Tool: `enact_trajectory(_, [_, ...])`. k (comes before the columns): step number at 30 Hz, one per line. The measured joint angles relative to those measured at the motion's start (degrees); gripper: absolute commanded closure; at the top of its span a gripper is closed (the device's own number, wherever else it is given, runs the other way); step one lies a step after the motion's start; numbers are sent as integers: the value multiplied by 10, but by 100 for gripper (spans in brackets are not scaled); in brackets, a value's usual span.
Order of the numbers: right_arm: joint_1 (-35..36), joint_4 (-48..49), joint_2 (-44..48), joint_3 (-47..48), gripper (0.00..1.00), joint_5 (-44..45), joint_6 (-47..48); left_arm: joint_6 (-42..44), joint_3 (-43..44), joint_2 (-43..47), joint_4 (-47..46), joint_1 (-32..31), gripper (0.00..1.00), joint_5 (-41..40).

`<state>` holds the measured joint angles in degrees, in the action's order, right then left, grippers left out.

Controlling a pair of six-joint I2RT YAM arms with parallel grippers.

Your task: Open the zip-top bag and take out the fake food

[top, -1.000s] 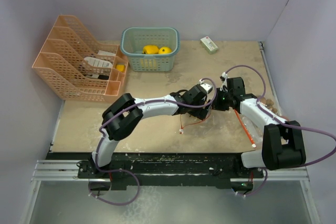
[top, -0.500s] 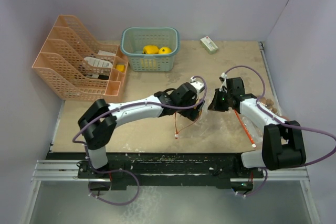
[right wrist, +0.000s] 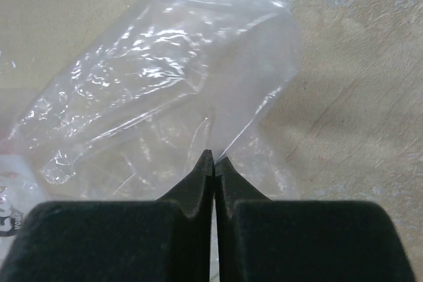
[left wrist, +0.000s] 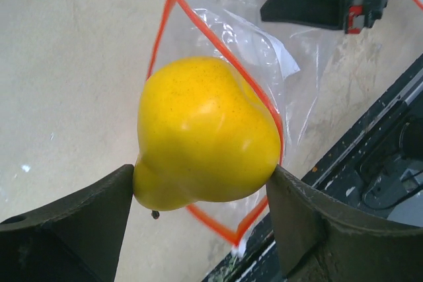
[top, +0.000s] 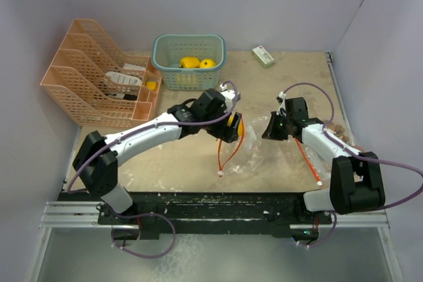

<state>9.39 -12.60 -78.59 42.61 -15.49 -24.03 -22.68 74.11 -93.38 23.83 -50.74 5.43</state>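
In left claw [left wrist: 201,186], fruit [left wrist: 205,137] (overhead half-hidden)

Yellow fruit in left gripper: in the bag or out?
Out: left gripper holds the yellow fruit bare, bag lying behind it.

The basket [top: 188,81] stands behind the bag [top: 260,156], rack [top: 79,90] at its left.
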Motion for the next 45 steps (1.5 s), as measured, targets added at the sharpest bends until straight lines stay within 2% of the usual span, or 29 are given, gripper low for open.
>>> enact_trajectory(6, [0, 0, 0, 0, 100, 5, -1, 0, -35, 92, 39, 53, 99, 21])
enact_trajectory(11, [0, 1, -2, 0, 100, 4, -4, -4, -3, 129, 39, 98, 100, 4])
enact_trajectory(16, [0, 1, -7, 0, 100, 3, -3, -2, 87, 64, 41, 147, 100, -23])
enact_trajectory(25, [0, 1, -7, 0, 100, -4, -2, 8, 318, -127, 52, 283, 98, -46])
enact_trajectory(28, [0, 1, -7, 0, 100, -4, -2, 8, 367, -165, 54, 309, 89, -45])
enact_trajectory(32, [0, 1, -7, 0, 100, -4, -2, 6, 379, -179, 54, 314, 73, -33])
enact_trajectory(34, [0, -1, -7, 3, 100, -4, -2, -3, 372, -179, 49, 311, 60, -22])
enact_trajectory(36, [0, -9, -7, 15, 100, -4, 0, -9, 346, -174, 31, 308, 42, -10])
enact_trajectory(37, [0, -16, -7, 25, 96, -2, 1, -13, 327, -169, 24, 307, 33, -6])
enact_trajectory(38, [0, -21, -7, 34, 79, 2, 2, -16, 313, -165, 23, 306, 25, -5])
enact_trajectory(39, [1, -29, -6, 51, 68, 12, 3, -18, 294, -159, 22, 306, 20, -5])
enact_trajectory(40, [1, -35, -6, 70, 54, 19, 5, -18, 281, -155, 23, 306, 17, -5])
enact_trajectory(42, [1, -42, -3, 106, 37, 29, 7, -19, 259, -147, 25, 306, 14, -8])
enact_trajectory(45, [1, -52, -3, 176, 23, 37, 14, -20, 228, -125, 23, 306, 14, -7])
